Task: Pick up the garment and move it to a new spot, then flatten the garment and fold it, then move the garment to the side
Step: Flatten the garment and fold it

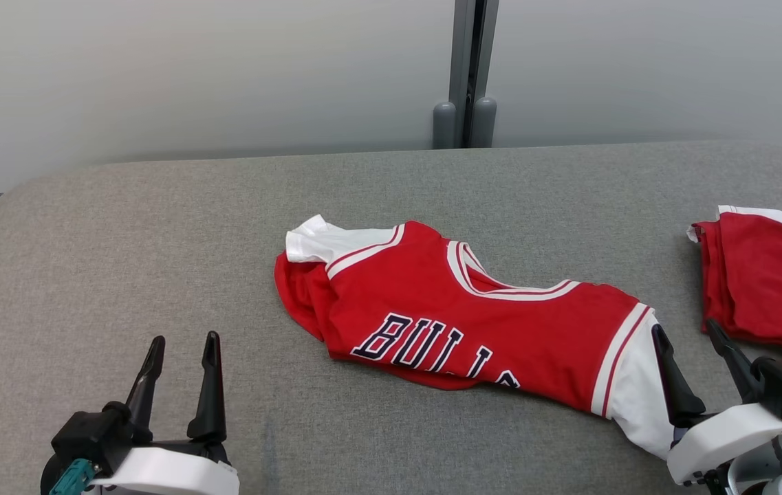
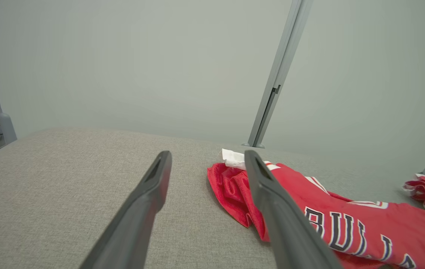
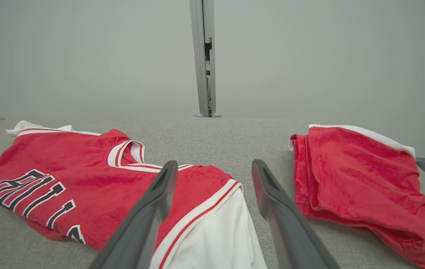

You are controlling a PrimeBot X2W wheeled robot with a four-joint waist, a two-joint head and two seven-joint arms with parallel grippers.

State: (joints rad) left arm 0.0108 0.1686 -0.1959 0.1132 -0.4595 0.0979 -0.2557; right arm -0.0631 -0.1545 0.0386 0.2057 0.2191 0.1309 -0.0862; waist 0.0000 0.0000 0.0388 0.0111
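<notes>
- Red jersey (image 1: 459,309) with white sleeves and dark "BULL" lettering: your garment lies rumpled, lettering up, near the middle of the grey fabric table (image 1: 122,227), with its collar toward the far edge.
- One white sleeve (image 1: 315,244) is bunched at the jersey's left end. The other white sleeve (image 1: 638,392) trails toward the near right corner.
- Your left gripper (image 1: 184,340) sits at the near left over bare table, its two dark fingers spread apart and holding nothing. It is well apart from the jersey's left end.
- Your right gripper (image 1: 685,328) sits at the near right, fingers parted and empty. In the right wrist view its left finger crosses in front of the trailing white sleeve; you cannot tell whether it touches the cloth.
- A second red piece of clothing (image 1: 769,275) with white trim lies folded at the table's right edge. It is apart from the jersey and just beyond the right gripper's outer finger.
- Behind the table stands a pale grey wall (image 1: 191,75) with a grey post (image 1: 466,69) running up it.
</notes>
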